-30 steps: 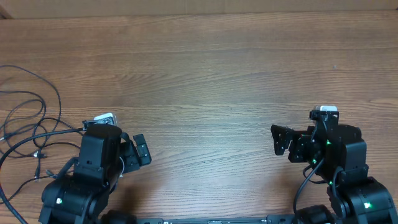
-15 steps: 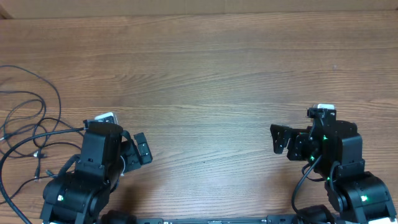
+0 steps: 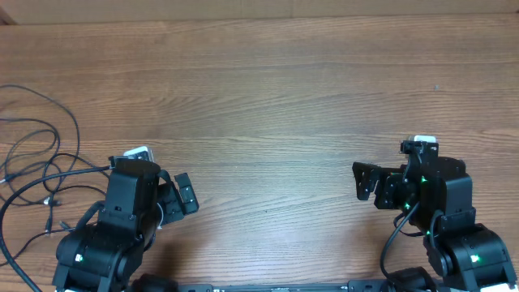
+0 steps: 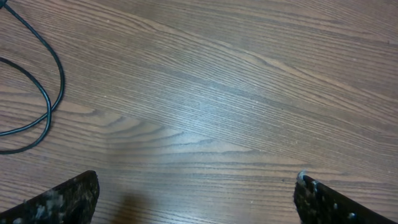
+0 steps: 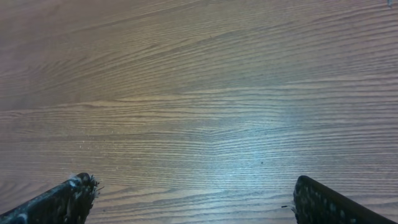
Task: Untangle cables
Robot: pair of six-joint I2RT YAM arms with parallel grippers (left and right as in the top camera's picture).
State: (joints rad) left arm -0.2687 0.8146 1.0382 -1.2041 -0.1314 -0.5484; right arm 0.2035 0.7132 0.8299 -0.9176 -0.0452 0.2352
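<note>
Thin black flexible cables at left edge of brown wooden table; left gripper, right gripper spread wide, empty (likely risk: hasty tug tightening loops).

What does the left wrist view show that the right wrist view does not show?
Only the left wrist view shows the cables: thin black loops lying at its left edge, not touching the left pincer. Only the right wrist view shows the right pincer, with no cable in sight. Both views show the wooden table between wide-open fingers that hold nothing.
</note>
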